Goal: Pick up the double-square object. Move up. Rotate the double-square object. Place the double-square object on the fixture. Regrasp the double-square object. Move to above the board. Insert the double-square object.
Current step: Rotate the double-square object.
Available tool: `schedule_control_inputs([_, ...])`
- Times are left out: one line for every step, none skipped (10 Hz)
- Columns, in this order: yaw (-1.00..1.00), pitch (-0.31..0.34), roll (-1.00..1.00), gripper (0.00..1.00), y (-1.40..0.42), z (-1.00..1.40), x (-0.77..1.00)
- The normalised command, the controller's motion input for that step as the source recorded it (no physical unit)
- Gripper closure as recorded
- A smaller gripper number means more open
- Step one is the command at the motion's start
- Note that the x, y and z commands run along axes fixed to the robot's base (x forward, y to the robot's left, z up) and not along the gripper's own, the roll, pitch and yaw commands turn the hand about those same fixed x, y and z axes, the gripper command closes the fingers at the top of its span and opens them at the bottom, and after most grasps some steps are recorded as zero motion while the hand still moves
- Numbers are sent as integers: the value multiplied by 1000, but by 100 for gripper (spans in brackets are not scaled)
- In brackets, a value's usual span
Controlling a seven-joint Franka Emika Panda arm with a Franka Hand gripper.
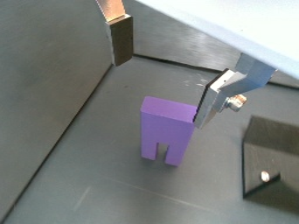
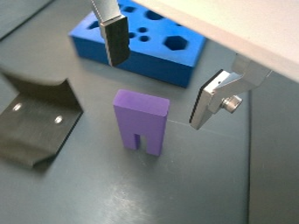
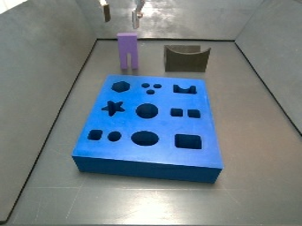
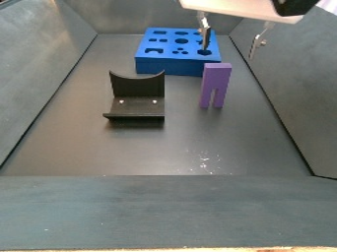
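Nearest the wrist cameras hangs the tool [image 2: 158, 74], its two flat silver fingers with dark pads spread wide and holding nothing; one finger [image 1: 119, 37] sits apart from the other [image 1: 214, 96] in a wrist view, with clear room between them. Below that gap stands the small light-purple plastic double-square object [image 2: 142, 121], upright on the dark grey floor [image 2: 198, 188], its notched end down so that the two square prongs rest on the floor. It touches neither finger. In a side view the tool [image 3: 123, 11] hovers just above the purple block [image 3: 127, 50], close to the back wall of the enclosure.

No brand, label or writing can be read on any of these things.

Beside the block, near but apart from it, stands the small dark olive-grey fixture [image 4: 134, 96] with a curved dip in its top; two pale screw heads show on its face. The large flat blue board [image 3: 148, 124] with its dark star, hexagon, circle and square cut-outs lies flat on the floor, its far edge just in front of the block in a side view. Bare floor runs along both long sides of the board up to the enclosure's slanting walls, and a wide open stretch of floor lies in front of the fixture and the block in a side view [image 4: 158, 153].
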Motion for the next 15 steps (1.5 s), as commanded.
schedule_control_inputs([1000, -34, 3, 0, -1, -42, 52])
schedule_control_inputs([1000, -42, 4, 0, -1, -42, 51])
schedule_control_inputs([1000, -49, 4, 0, -1, -42, 50])
schedule_control_inputs([924, -61, 5, 0, -1, -43, 50])
schedule_control_inputs([690, -61, 5, 0, -1, -44, 49])
schedule_control_inputs([410, -60, 5, 0, -1, -45, 47])
schedule_control_inputs([310, -58, 5, 0, -1, -46, 45])
schedule_control_inputs([0, 0, 0, 0, 0, -1000, 0])
schedule_control_inputs([-61, -5, 0, 0, 0, -1000, 4])
schedule_control_inputs([-61, -23, 2, 0, 3, -1000, 17])
schedule_control_inputs([-53, -34, 3, 0, 5, -1000, 21])
schedule_control_inputs([-41, -39, 5, 0, 8, -898, 22])
schedule_control_inputs([-32, -43, 7, 0, 12, -723, 23])
schedule_control_inputs([-26, -45, 9, 0, 15, -591, 26])
schedule_control_inputs([-22, -42, 12, 0, 19, -420, 28])
